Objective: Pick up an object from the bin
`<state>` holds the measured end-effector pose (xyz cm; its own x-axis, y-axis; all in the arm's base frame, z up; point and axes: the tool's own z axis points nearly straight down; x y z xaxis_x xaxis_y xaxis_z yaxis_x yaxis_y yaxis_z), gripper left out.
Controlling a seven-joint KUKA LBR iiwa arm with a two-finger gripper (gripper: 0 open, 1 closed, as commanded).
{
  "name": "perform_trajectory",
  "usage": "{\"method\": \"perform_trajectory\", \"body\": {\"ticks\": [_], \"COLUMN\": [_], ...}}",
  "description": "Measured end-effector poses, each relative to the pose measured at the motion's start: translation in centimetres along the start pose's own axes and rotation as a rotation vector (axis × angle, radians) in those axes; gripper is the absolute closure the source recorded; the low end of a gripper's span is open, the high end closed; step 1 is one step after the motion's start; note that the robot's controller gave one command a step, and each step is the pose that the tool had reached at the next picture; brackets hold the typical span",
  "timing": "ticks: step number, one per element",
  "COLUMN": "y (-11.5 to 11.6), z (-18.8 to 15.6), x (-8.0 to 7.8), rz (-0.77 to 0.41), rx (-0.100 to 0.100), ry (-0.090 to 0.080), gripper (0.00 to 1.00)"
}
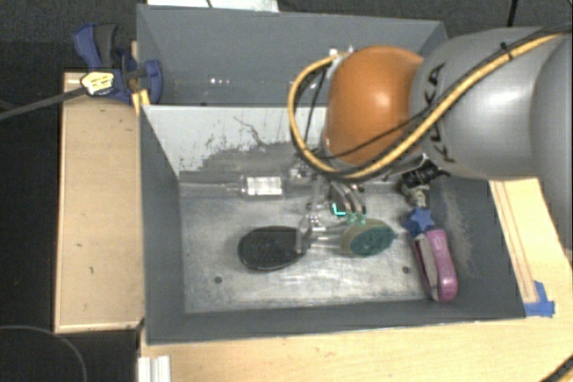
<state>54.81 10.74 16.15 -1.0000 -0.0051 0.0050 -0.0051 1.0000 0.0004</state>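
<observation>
My gripper hangs low over the middle of the bin floor, beneath the arm's orange cover. It sits between a flat black oval thing on its left and a teal round disc on its right, close to both. Nothing shows held in it. A purple-pink oblong thing with a blue end lies near the bin's right wall.
A small clear and silver piece lies at the back of the floor, left of the gripper. The arm and its cables cover the bin's right back corner. Bare scratched floor runs along the left and front.
</observation>
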Motion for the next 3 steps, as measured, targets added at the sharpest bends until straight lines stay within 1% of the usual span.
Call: {"method": "perform_trajectory", "body": {"ticks": [1,2,3], "y": [1.6,1.5,-4.2], "z": [9.1,8.9,-6.4], "x": [5.1,5.0,5.3], "rz": [-0.177,-0.170,-0.418], "rx": [-0.001,-0.001,0.003], "ry": [-0.013,-0.014,-0.012], "gripper": [0.00,1.00,1.00]}}
